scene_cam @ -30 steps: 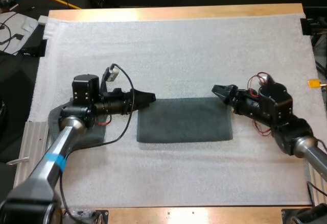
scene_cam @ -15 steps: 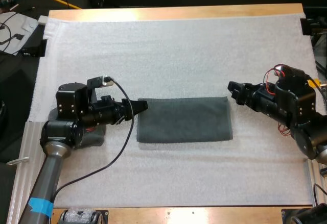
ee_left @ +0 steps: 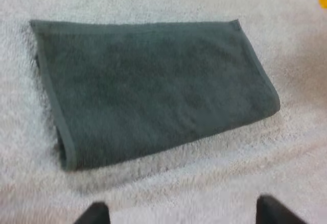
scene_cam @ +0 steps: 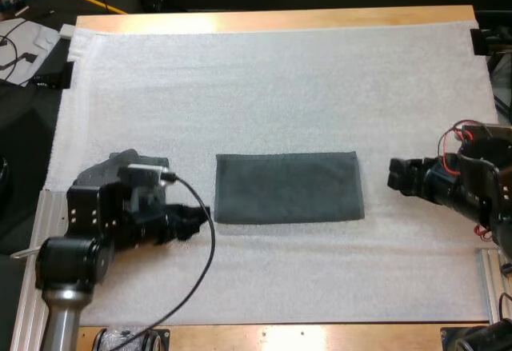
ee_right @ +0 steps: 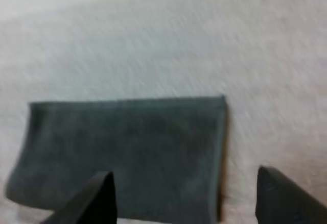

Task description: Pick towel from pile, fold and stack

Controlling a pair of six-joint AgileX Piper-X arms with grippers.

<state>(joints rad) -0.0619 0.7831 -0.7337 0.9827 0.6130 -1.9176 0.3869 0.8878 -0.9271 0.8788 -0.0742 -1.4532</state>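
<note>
The left gripper (scene_cam: 194,221) sits nearest, low over the mat (scene_cam: 280,79), just off the near left corner of the towel (scene_cam: 288,187). Its fingers (ee_left: 94,215) stand wide apart (nothing between them but bare mat) and touch nothing. In the left wrist view the towel lies ahead of the fingertips and clear of them.

The towel is folded into a flat rectangle with its long sides running left to right. It lies on the middle of the mat, roughly midway between the two grippers. Its edges are tidy and its corners look squared (one long side is a rounded fold).

The right gripper (scene_cam: 394,177) is a little farther back, to the right of the towel's right short edge and apart from it, pointing towards it. Its fingers (ee_right: 99,198) are also spread wide, holding nothing and pressing on nothing. In the right wrist view one finger shows in front of the towel, but the high view shows a gap of bare mat between gripper and cloth.

Farther back on the left, a crumpled towel (scene_cam: 120,161) peeks out from behind the left arm (scene_cam: 76,239), mostly hidden by it.

The mat covers nearly all of the table (scene_cam: 272,20), whose wood shows along the far side.
</note>
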